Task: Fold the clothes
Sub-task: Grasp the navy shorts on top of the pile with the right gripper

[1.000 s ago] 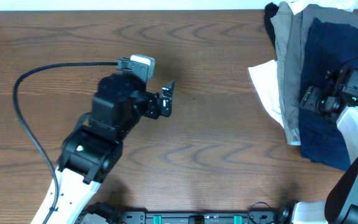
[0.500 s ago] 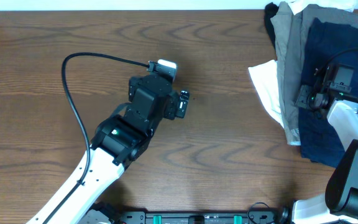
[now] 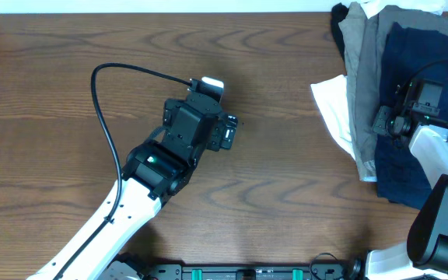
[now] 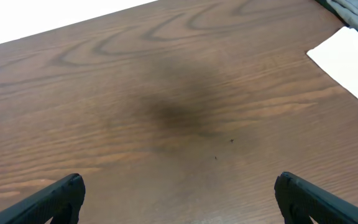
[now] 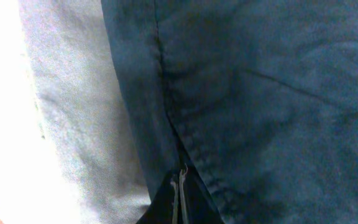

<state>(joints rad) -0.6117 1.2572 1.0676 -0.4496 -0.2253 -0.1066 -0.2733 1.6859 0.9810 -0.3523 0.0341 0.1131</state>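
- The clothes lay in an overlapping pile at the right far corner of the brown wood-grain counter (image 3: 286,194) — not in any bin or basket, but straight on the wood.
- The dark navy blue crinkled fabric garment (image 3: 426,70) lay on top, spread over the pale grey fabric garment (image 3: 360,54), whose left edge showed beside it.
- A white flat cloth (image 3: 331,105) stuck out from under the grey one toward the middle of the counter, and a black soft garment (image 3: 339,19) showed at the far edge of the pile.
- The right gripper (image 3: 383,123) rested on the navy garment near its left hem; in the right wrist view its two fingers were pressed together — closed tight on the stitched hem, with the grey garment just beside.
- The left gripper (image 3: 228,132) hovered over bare wood near the middle of the counter, well apart from the pile, its fingers spread fully wide and holding nothing.
- A black looping cable (image 3: 99,101) arched from the left arm.
- In the left wrist view the white cloth's corner showed at the upper right.
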